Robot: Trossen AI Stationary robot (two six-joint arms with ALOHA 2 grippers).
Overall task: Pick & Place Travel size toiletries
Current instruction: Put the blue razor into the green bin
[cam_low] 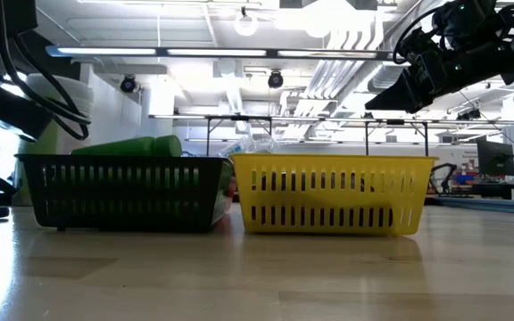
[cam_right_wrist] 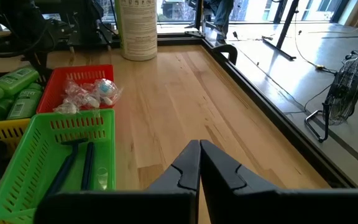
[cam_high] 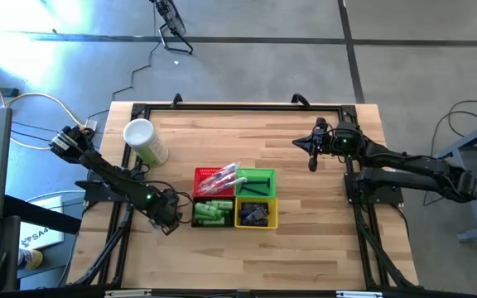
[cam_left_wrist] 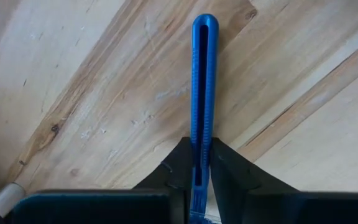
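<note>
Item: blue stick (cam_left_wrist: 204,93), lying flat on the desk (cam_left_wrist: 92,93) near its left edge; my left pincer (cam_left_wrist: 202,158) is clamping one end. My right pincer (cam_right_wrist: 199,163) is hanging closed, empty, toward the far right corner.

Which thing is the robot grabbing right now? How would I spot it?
Find the four little baskets in the middle of the wooden table. Just left of them, the left gripper pinches a slim blue stick lying on bare wood. It is the only toiletry outside a basket.
</note>
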